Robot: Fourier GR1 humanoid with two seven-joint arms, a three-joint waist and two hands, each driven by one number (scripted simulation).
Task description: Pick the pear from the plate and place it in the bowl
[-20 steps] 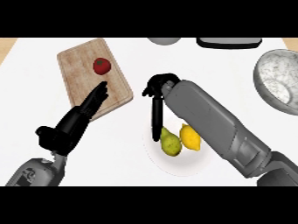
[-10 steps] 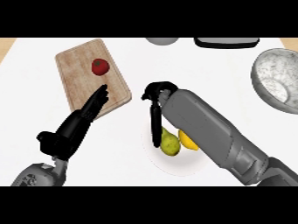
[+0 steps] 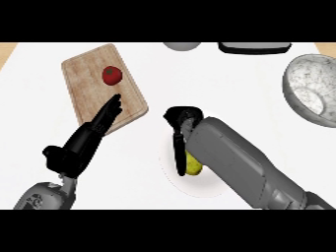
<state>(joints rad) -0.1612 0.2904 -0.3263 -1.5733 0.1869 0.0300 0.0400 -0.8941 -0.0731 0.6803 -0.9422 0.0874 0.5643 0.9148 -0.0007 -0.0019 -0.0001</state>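
Observation:
A yellow-green pear (image 3: 193,165) lies on a white plate (image 3: 196,191) at the counter's middle, mostly hidden under my right forearm. My right hand (image 3: 181,129) hangs over the plate with its fingers (image 3: 179,158) straight, pointing down along the pear's left side and touching or nearly touching it. The speckled grey bowl (image 3: 321,91) stands at the right edge, well away from the hand. My left hand (image 3: 84,141) rests open at the left, its fingertips over the lower edge of the cutting board.
A wooden cutting board (image 3: 101,86) with a red tomato (image 3: 112,75) lies at the back left. A grey round object (image 3: 182,46) and a dark appliance (image 3: 254,47) sit along the back edge.
My right forearm has slid back toward me over the plate, hiding more of the fruit, and its fingers have dropped beside the pear. The left hand has hardly moved.

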